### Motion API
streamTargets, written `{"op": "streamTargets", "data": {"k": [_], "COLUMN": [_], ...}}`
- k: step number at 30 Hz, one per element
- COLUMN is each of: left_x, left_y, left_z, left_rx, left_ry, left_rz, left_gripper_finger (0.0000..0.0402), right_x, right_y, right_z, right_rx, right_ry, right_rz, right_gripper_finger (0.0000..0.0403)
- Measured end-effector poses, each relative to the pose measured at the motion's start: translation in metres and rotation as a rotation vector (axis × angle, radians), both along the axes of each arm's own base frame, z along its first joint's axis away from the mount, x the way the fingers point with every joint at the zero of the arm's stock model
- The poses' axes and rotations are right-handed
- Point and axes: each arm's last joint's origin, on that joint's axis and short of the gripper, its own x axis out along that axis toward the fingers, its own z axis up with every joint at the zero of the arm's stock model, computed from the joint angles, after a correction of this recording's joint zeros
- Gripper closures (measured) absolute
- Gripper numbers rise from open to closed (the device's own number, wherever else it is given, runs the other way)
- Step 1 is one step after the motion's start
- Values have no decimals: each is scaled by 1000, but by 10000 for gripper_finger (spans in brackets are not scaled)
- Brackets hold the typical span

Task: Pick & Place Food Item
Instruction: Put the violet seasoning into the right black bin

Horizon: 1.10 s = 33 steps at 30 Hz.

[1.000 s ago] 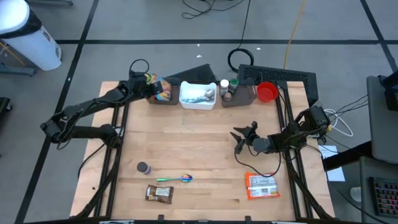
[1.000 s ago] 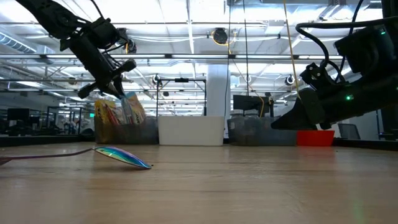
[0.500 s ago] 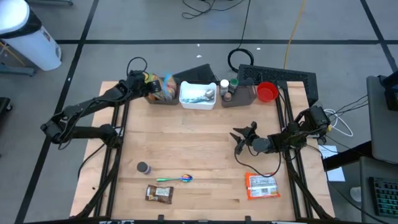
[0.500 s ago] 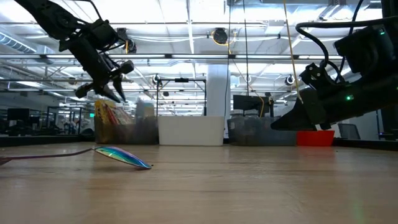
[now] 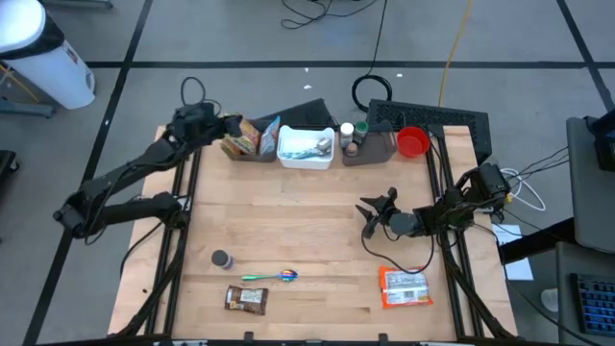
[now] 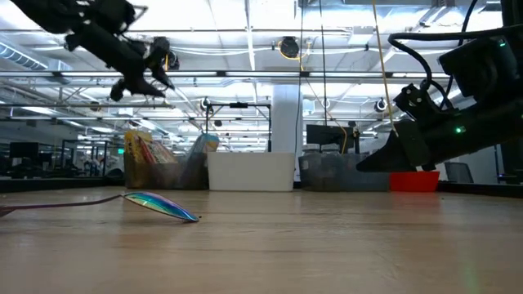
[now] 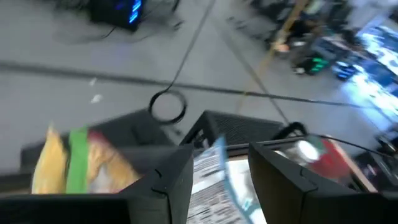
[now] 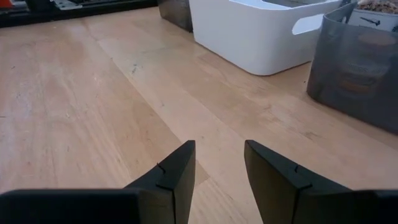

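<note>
A blue-and-white snack packet (image 5: 269, 134) stands in the dark bin (image 5: 252, 152) at the table's far left. It leans toward the white bin, beside yellow snack bags (image 5: 235, 141), and the low view shows its top (image 6: 203, 144) above the bin's rim. My left gripper (image 5: 223, 123) hovers open above the bin's left end and holds nothing. In its wrist view the packet (image 7: 210, 180) lies below, past the fingers. My right gripper (image 5: 370, 213) rests open and low at the middle right of the table, with bare wood between its fingers (image 8: 177, 171).
A white bin (image 5: 306, 147), a second dark bin (image 5: 370, 146) and a red cup (image 5: 412, 142) line the far edge. Near the front lie a small dark jar (image 5: 222, 259), an iridescent spoon (image 5: 270, 277), a brown bar (image 5: 245, 299) and an orange packet (image 5: 405, 287).
My left gripper has opened and let go of the blue-and-white packet. It has then risen and drawn back toward the table's left edge. The packet has dropped into the dark bin and tipped over toward the white bin.
</note>
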Motion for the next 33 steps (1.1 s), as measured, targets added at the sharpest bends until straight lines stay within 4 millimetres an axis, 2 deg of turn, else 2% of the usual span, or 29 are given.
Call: {"op": "streamTargets", "data": {"k": [6,12,17,23,27,33], "left_x": [-18,-28,-19,-10,-15,-7], "left_y": [-28,-64,-87,-104,-109,-106], "left_z": [21,19,-4,-51,-77,-78], "left_rx": [107,89,212,542,604,617], "left_ry": [2,74,-21,-274,-332,-240], "left_rz": [-114,-295,-413,-473,-421,-447], "left_gripper_finger": [238,238,238,238,238,238], "right_x": [0,0,0,11,33,75], "right_y": [0,0,0,-4,-12,-33], "right_z": [0,0,1,15,32,59], "right_rx": [-18,-18,-23,-87,-136,-141], "right_ry": [12,12,5,-79,-159,-245], "right_rz": [8,8,11,34,69,89], "right_gripper_finger": [273,273,273,272,250,173]}}
